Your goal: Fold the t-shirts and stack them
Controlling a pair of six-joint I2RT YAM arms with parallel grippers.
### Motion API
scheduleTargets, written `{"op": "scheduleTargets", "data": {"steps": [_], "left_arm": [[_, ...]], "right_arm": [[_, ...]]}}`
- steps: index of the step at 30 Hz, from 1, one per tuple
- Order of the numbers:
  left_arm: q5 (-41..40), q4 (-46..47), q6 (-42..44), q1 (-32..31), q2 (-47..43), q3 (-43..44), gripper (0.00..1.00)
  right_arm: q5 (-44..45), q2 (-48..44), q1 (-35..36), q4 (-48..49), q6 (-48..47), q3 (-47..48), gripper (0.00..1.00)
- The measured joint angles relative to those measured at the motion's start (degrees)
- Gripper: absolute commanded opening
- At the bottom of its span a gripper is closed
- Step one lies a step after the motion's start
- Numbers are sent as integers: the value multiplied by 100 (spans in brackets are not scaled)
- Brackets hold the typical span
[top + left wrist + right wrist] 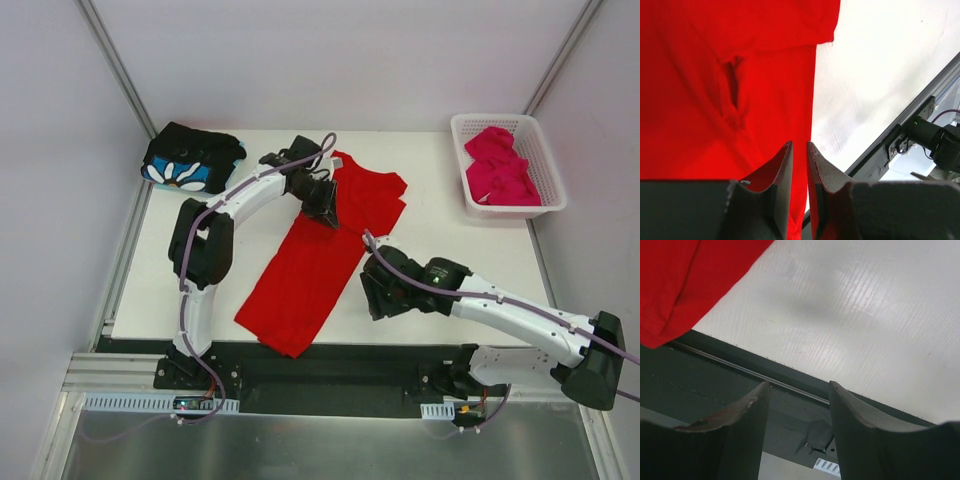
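Red t-shirt (318, 262) looks half folded, left gripper (799, 145) barely apart over it, right gripper (797, 385) apart and empty, so grabbing the near hem is probably next.

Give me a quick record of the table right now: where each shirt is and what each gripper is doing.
red t-shirt: long strip, centre of table, near end past its front edge
black flower-print shirt: folded, far left corner
pink shirt: in white basket, far right
left gripper: over red t-shirt, jaws a slit apart, grip unclear
right gripper: open, empty, near front edge
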Motion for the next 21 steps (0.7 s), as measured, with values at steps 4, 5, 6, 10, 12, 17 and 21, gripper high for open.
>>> {"op": "scheduleTargets", "data": {"steps": [4, 5, 6, 10, 12, 17, 21], "left_arm": [[103, -55, 153, 4, 267, 343, 20], [52, -48, 173, 31, 341, 431, 20], [-42, -55, 175, 37, 415, 518, 20], [-680, -63, 136, 136, 756, 855, 20], [-883, -87, 74, 229, 933, 1049, 21], [-1016, -160, -13, 568, 1458, 1786, 21], [-984, -219, -87, 863, 1878, 2452, 20]], "right_arm": [[164, 66, 442, 7, 76, 28, 53], [170, 107, 544, 20, 74, 63, 53], [179, 168, 649, 39, 72, 105, 53], [116, 501, 1064, 348, -48, 284, 53], [-31, 634, 1156, 535, -118, 328, 53], [-726, 979, 1246, 1360, -334, 389, 53], [-1401, 1478, 1329, 2146, -424, 455, 52]]}}
